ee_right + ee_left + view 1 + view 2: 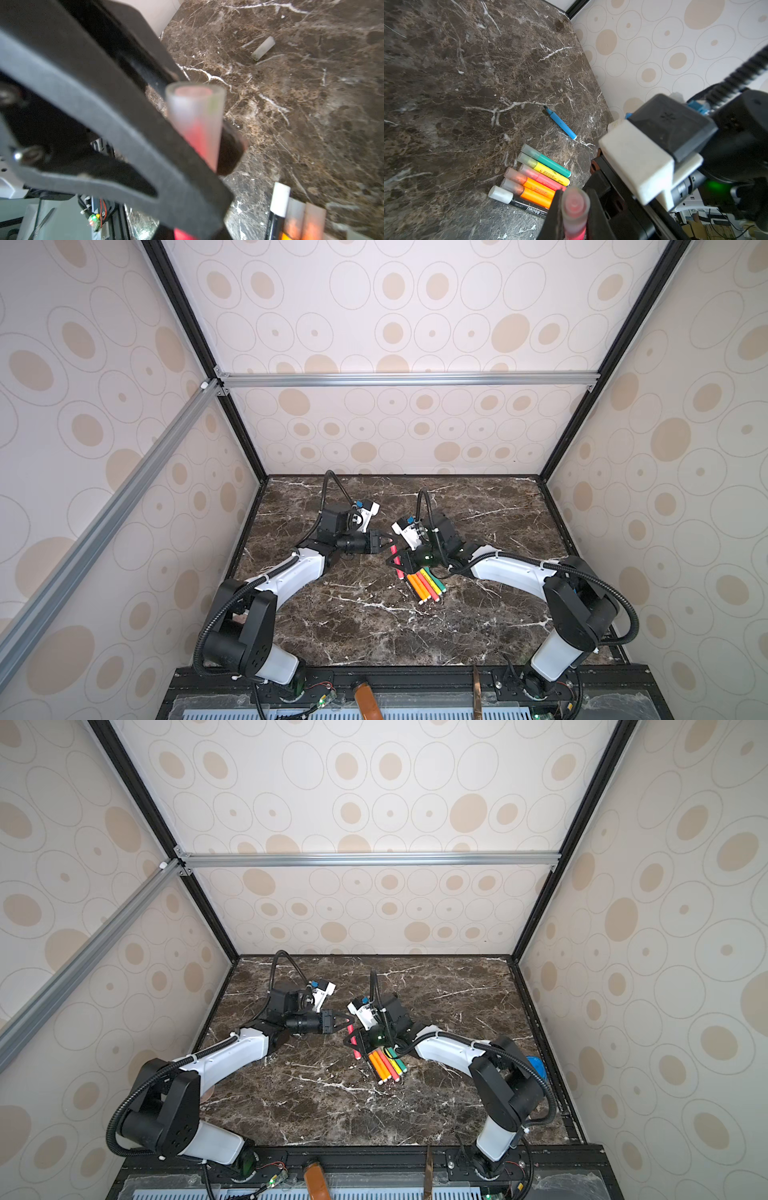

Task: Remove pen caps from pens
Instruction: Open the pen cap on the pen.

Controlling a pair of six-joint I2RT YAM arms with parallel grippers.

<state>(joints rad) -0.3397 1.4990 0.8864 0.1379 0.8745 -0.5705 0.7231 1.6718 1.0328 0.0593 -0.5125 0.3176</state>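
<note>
The left gripper (390,540) is pinched tight on the cap (574,207) of the red pen (400,573). The cap is a stubby, see-through plastic tube with red showing inside. The right gripper (397,563) is clamped on the smooth barrel of the same pen.

The pen sits between the two grippers near the middle of the brown marble table (374,626). Its long way runs front to back, with the cap end toward the back wall.

Just beside it, six pens lie flat in a tight row with their caps toward the back wall. They are a green pen (554,165), a yellow pen (552,173), a pink pen (546,179), two orange pens (538,187) and a black pen (529,208). The black one has a solid white cap (500,194); the others' caps are cloudy and round.

A blue pen (561,123) lies apart from the row, its dark tip bare. One loose cap (263,48) lies alone on the marble.
</note>
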